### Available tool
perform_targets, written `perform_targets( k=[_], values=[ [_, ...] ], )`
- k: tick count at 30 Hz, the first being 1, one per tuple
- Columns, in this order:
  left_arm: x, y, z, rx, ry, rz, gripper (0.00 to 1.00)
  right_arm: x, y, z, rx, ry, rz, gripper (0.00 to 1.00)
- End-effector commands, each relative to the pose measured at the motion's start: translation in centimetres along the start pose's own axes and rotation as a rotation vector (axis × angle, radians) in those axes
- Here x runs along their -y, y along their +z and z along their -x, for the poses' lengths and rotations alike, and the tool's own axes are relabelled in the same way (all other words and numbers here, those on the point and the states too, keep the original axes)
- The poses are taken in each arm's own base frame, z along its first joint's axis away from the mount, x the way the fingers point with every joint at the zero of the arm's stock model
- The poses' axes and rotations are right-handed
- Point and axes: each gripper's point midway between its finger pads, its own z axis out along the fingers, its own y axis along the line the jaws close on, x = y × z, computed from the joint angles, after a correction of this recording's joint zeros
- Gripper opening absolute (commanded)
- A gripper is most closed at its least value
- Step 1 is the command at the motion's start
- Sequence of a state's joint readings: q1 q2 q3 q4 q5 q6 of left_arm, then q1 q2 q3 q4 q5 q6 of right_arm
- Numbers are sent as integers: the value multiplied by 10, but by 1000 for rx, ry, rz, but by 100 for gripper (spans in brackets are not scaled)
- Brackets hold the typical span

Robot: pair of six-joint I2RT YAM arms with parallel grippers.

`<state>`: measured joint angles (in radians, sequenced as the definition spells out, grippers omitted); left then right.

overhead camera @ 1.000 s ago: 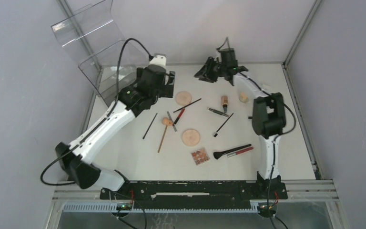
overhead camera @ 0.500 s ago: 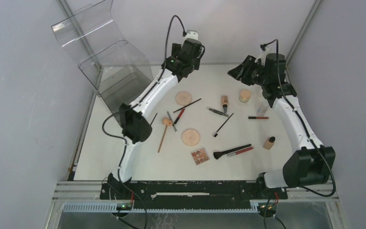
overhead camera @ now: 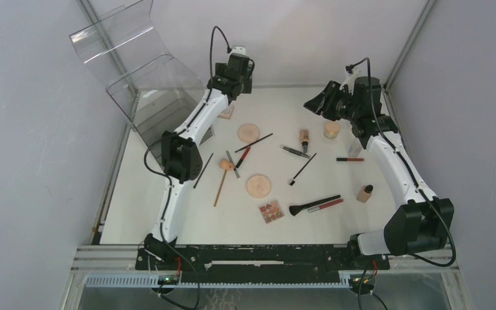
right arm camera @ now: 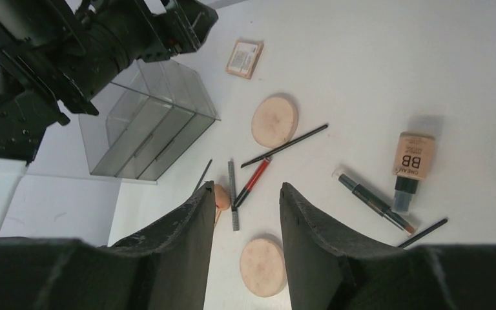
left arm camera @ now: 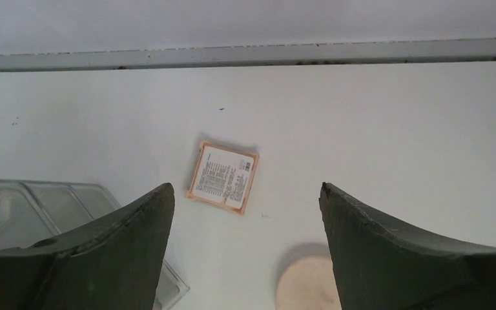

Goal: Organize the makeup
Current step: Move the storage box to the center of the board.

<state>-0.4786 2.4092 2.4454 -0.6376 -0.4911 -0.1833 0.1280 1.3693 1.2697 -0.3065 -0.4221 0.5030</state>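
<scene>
The makeup lies scattered over the white table: two peach discs (overhead camera: 248, 133) (overhead camera: 258, 186), a colour palette (overhead camera: 271, 211), a black brush (overhead camera: 313, 205), red pencils (overhead camera: 349, 159), a BB bottle (overhead camera: 304, 139), a jar (overhead camera: 331, 130) and a tan bottle (overhead camera: 364, 193). My left gripper (overhead camera: 232, 68) hangs open at the far back. Below it, a face-down palette (left arm camera: 223, 177) lies ahead of the left gripper (left arm camera: 245, 187), whose jaws hold nothing. My right gripper (overhead camera: 320, 103) hovers high at the back right. In its wrist view the right gripper (right arm camera: 247, 186) is open and empty above a disc (right arm camera: 263, 267).
The clear acrylic organizer (overhead camera: 161, 110) stands at the back left, with its corner (left arm camera: 39, 206) close to my left finger. A tall clear panel (overhead camera: 113, 39) rises behind it. A sponge (overhead camera: 225, 166) and thin brushes (overhead camera: 302, 169) lie mid-table. Walls close in the table's back and sides.
The left arm has stretched out from beside the organizer to the far back edge, then shifted left. The right arm has swung to the right, uncovering the tan bottle and a red pencil.
</scene>
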Motion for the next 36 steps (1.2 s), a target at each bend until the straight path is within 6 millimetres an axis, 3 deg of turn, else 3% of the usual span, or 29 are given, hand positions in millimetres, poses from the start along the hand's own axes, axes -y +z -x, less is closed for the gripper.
perform_targets(
  k=[1,7,16,29,32,36],
  values=[
    [-3,24,-13,-17,3,-39,87,-6,9,-1,-9,-15,42,49],
    [-14,39,-22,-38,21,-45,89,-7,17,-6,-30,-1,63,49],
    [-58,58,-31,-65,29,14,89,1,24,-10,-49,1,48,50],
    [-119,70,-28,-67,-22,109,90,6,32,-10,-71,8,44,51],
    [-119,75,-24,-62,-61,75,91,5,33,-12,-79,12,50,51],
    [-96,75,-18,-52,-102,-32,91,5,35,-14,-88,13,52,51]
  ],
)
